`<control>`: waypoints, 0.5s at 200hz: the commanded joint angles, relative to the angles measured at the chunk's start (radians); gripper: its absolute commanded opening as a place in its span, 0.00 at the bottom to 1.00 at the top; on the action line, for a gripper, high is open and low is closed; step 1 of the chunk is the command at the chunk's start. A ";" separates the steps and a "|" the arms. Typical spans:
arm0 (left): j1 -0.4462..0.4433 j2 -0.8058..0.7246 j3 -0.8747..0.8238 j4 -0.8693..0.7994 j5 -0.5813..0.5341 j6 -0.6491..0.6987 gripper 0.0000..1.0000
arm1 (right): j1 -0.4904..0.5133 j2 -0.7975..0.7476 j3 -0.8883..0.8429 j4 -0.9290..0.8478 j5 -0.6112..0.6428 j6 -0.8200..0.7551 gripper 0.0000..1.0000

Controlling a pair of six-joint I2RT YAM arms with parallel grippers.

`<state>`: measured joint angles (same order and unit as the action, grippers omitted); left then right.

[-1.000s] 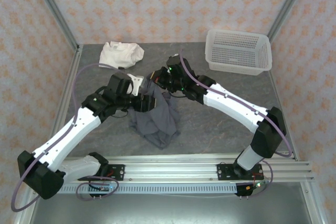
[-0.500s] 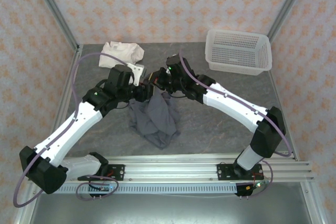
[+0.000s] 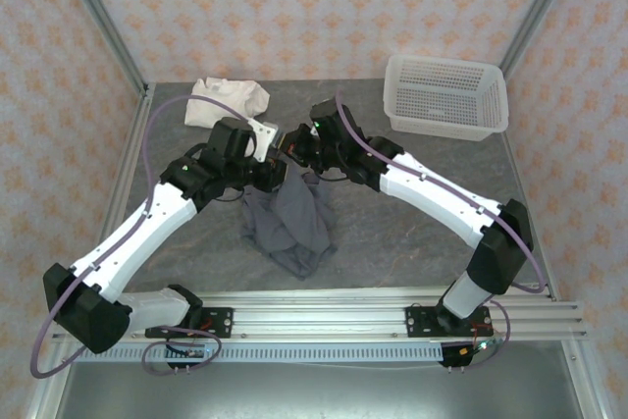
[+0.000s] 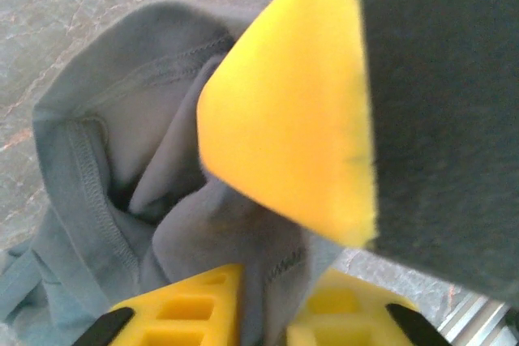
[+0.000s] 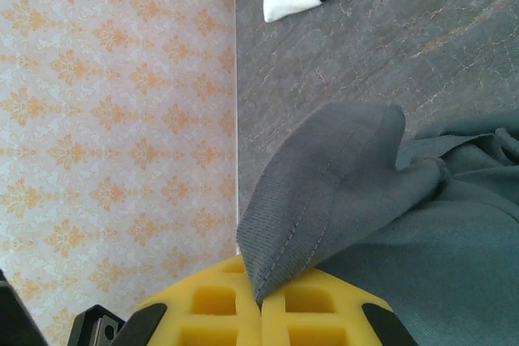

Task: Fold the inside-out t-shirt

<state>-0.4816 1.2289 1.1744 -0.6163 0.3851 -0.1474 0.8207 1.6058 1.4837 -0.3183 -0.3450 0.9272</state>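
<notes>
Two robot arms are meeting over the middle of the table, both gripping the dark grey t-shirt. The left gripper is clamping a fold of cloth near a stitched seam, and the right gripper is pinching a hemmed edge. The shirt is trailing from them in a bunch toward the table's front edge, probably so they can spread it flat for folding.

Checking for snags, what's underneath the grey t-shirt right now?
Grey stone-patterned table shows around the t-shirt, whose top edge is pinched by the left tool and right tool. Anything beneath its crumpled lower part is hidden by fabric.
</notes>
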 commanded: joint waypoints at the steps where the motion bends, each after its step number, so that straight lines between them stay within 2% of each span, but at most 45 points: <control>1: 0.023 -0.006 0.053 -0.054 0.009 -0.004 0.00 | -0.010 -0.004 0.030 -0.042 0.033 -0.038 0.03; 22: 0.081 -0.043 0.122 -0.049 0.098 -0.131 0.00 | -0.013 -0.054 -0.022 -0.101 0.103 -0.198 0.28; 31: 0.100 -0.056 0.154 -0.052 0.106 -0.177 0.00 | -0.009 -0.100 -0.075 -0.123 0.165 -0.286 0.33; 44: 0.118 -0.060 0.196 -0.082 0.097 -0.200 0.00 | 0.031 -0.192 -0.202 -0.111 0.317 -0.431 0.40; 59: 0.137 -0.046 0.234 -0.136 0.082 -0.204 0.00 | 0.137 -0.304 -0.371 -0.035 0.487 -0.604 0.45; 78: 0.153 -0.042 0.248 -0.156 0.074 -0.208 0.00 | 0.320 -0.403 -0.560 0.118 0.612 -0.778 0.50; 83: 0.156 -0.043 0.249 -0.153 0.074 -0.209 0.00 | 0.364 -0.414 -0.602 0.158 0.633 -0.798 0.53; 92: 0.159 -0.043 0.253 -0.149 0.072 -0.210 0.00 | 0.436 -0.416 -0.653 0.222 0.666 -0.820 0.68; 100: 0.161 -0.039 0.260 -0.152 0.072 -0.208 0.00 | 0.481 -0.395 -0.674 0.256 0.697 -0.832 0.72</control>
<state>-0.3325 1.1847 1.4117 -0.7124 0.4492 -0.3309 1.1774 1.1988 0.9005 -0.2520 0.1398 0.3004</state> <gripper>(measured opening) 0.043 0.648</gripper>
